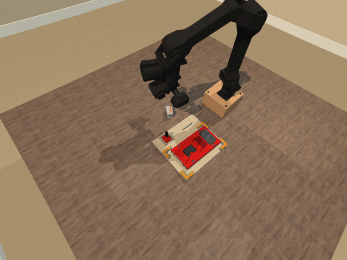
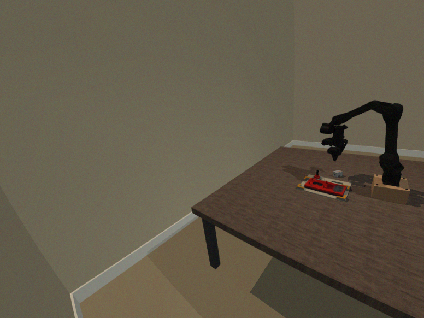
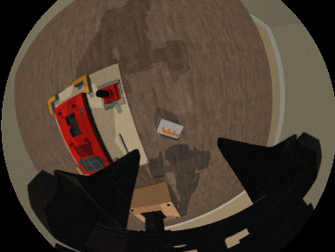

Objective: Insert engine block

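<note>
Wrist view, left to right: car [image 1: 205, 149] [image 2: 323, 187] [image 3: 87, 130] on the pale board [image 1: 193, 119] [image 2: 322, 195] [image 3: 130, 130], its opening still needing the block [image 1: 168, 111] [image 2: 337, 173] [image 3: 169, 128]. That's on the table [image 1: 224, 209] [image 2: 274, 222] [image 3: 217, 87], just off the board's right edge, nearer its lower right corner and well in from the table's right edge. Looks light and stiff, probably plastic, so maybe a bit slippery; not fragile, I'd guess. I'd pinch two opposite upright sides, squared up first so it doesn't twist. Gripper [image 1: 169, 98] [image 2: 335, 155] [image 3: 179, 148] is basically wide open above it, nothing held, nothing touched.
</note>
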### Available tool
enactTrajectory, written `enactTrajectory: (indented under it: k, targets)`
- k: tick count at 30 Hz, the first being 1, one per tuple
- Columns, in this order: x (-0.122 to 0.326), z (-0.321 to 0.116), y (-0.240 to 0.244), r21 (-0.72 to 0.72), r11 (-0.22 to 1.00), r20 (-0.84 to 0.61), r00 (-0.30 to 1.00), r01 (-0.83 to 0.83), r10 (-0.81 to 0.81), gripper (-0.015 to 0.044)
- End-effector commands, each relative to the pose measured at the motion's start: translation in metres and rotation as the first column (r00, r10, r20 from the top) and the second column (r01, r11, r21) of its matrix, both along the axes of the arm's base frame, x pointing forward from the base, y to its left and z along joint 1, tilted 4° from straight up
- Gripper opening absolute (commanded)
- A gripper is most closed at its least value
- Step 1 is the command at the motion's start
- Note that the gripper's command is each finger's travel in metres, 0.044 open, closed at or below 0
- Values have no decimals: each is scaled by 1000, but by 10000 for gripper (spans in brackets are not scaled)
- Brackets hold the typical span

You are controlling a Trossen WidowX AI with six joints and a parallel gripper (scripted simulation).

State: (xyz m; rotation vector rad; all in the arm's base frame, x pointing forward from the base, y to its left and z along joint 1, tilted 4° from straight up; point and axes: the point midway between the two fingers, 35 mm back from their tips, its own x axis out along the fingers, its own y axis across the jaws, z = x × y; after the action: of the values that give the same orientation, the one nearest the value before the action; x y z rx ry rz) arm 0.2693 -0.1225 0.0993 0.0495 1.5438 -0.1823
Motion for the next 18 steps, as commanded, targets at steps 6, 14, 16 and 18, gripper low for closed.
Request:
enactTrajectory:
  k: [6,14,16,18]
  targets:
    - [-12,0,-8,93,952,29,955,290,-294,440]
    - [-18,0,-13,151,878,26,886,455,-464,440]
    - [-18,0,-13,151,878,26,886,455,-464,440]
    - [-18,-2,-13,151,878,26,886,455,-464,440]
